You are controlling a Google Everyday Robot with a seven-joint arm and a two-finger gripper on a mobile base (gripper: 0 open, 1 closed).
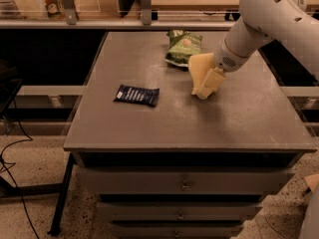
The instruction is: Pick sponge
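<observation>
Reaching down from the right over the table (149,128), the gripper (205,87) meets the sponge (198,66), which stands tilted against its left side, long axis steep, near the green chip bag (183,46); whether the jaws clamp it, cannot tell.

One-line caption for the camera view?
Gripper at the sponge, green chip bag close by, dark snack bar farther off on the table.

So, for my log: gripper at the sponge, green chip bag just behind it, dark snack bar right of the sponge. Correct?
No: the camera view shows the dark snack bar left of the sponge. The gripper is at the sponge, green chip bag just behind it.
</observation>
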